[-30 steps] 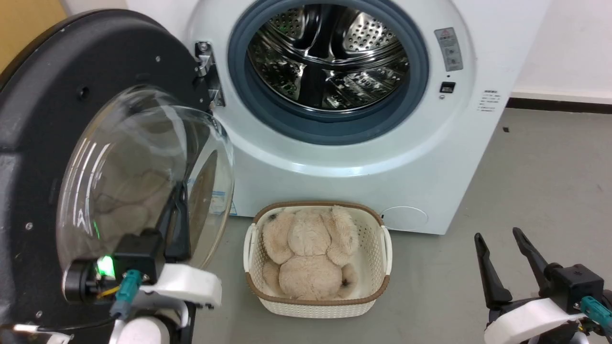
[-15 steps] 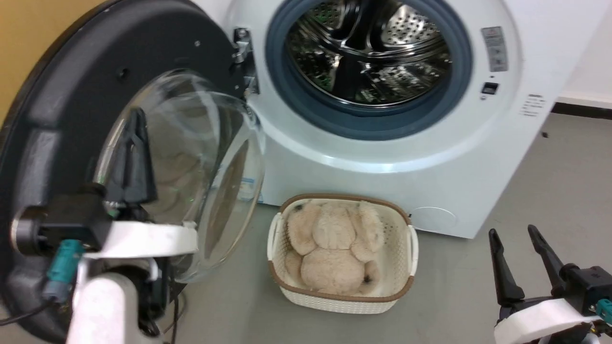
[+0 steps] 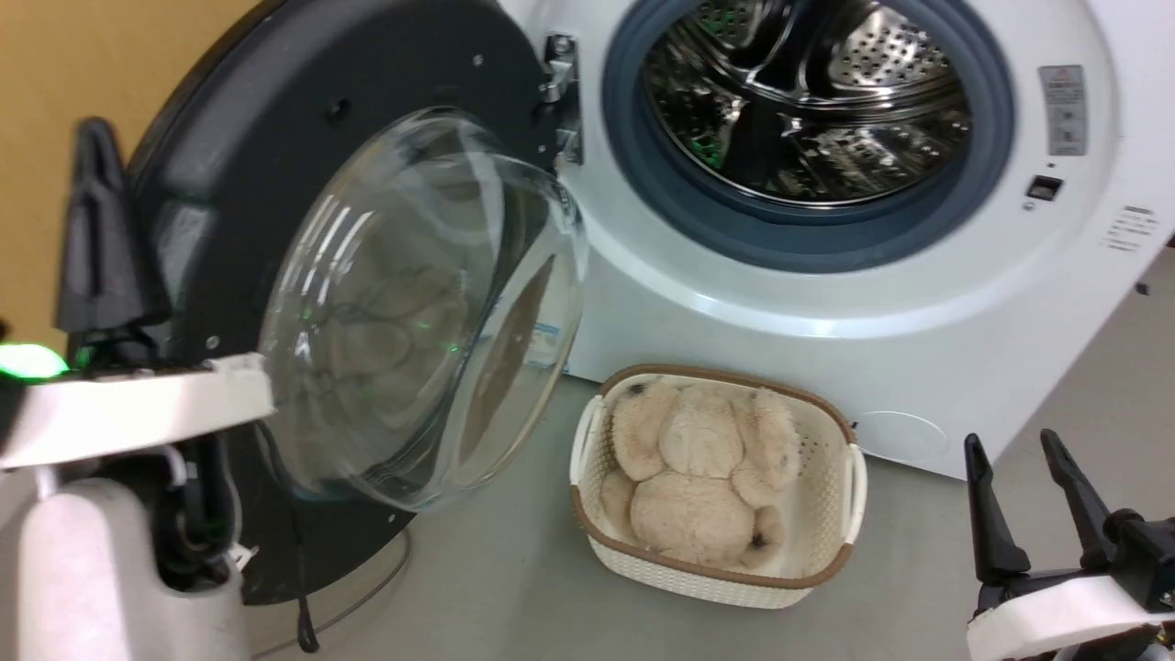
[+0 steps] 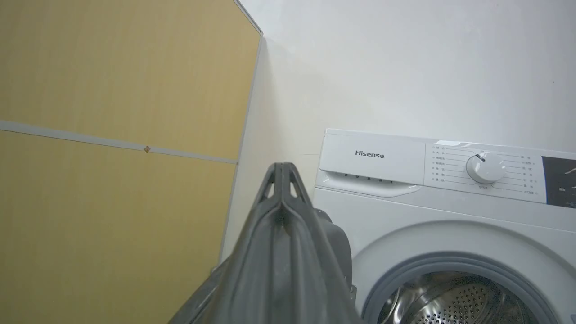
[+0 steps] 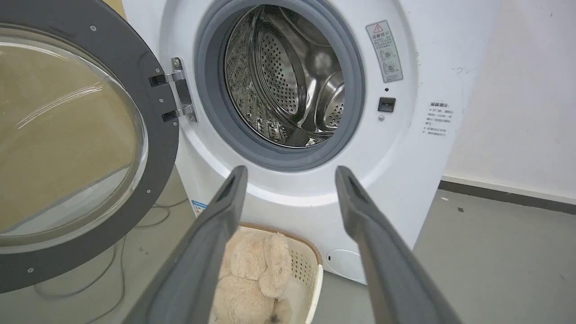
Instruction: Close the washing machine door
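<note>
Door: the washing machine door (image 3: 422, 303) stands wide open, hinged at the washing machine's (image 3: 780, 340) left | Left gripper (image 3: 92, 138): fingers pressed together, empty, at door rim farthest from machine (evidently placed to push) | Right gripper (image 3: 1010, 442): fingers spread, idle before machine.

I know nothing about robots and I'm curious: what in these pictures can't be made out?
Head view: whether the left gripper touches the washing machine door; dark against dark, blurred.
Left wrist view: the black panel, cut off by the right edge.
Right wrist view: the small-print label, too small to read.
Right wrist view: the plush toy, partly behind the right gripper, cut by the bottom edge.
</note>
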Motion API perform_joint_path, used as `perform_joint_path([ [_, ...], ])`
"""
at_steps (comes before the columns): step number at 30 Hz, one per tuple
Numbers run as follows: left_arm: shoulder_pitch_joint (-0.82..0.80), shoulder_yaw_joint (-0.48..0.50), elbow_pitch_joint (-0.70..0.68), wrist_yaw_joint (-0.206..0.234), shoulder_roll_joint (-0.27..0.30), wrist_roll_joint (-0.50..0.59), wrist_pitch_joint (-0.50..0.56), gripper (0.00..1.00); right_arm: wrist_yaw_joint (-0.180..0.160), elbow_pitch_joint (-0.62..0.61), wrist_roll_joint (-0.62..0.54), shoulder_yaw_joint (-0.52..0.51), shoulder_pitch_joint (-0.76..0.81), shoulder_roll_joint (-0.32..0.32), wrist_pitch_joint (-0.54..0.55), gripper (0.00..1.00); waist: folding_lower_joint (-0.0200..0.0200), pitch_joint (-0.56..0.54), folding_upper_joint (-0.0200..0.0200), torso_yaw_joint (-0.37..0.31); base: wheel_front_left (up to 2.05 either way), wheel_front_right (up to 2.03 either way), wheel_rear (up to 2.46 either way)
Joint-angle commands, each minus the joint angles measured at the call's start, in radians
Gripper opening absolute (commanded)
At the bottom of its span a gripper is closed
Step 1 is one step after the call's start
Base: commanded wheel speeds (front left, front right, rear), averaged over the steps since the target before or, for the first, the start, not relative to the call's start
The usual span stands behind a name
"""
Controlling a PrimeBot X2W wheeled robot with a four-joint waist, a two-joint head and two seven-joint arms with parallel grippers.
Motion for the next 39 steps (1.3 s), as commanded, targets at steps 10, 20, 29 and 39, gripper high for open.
perform_joint_path([
  [10,-0.059,0.159,0.085,-0.019,0.03,-0.209,-0.023,0.0,0.0,0.003,0.009,-0.03,-0.008,0.003,-0.029,1.0,0.0,0.021,0.0,0.066,0.0,0.0,0.0],
  [20,-0.056,0.317,0.276,-0.017,0.052,-0.473,0.088,0.0,0.001,0.009,0.012,-0.052,-0.014,0.003,-0.049,1.0,0.0,0.04,0.0,0.098,0.0,0.0,0.0],
  [29,-0.017,0.397,0.424,-0.034,0.043,-0.756,0.304,0.0,0.001,0.009,0.014,-0.077,-0.017,0.004,-0.068,1.0,0.0,0.059,0.0,0.129,0.0,0.0,0.0],
  [39,0.065,0.382,0.467,-0.051,0.017,-0.949,0.469,0.0,0.001,0.007,0.017,-0.092,-0.028,0.004,-0.089,1.0,0.0,0.077,0.0,0.16,0.0,0.0,0.0],
])
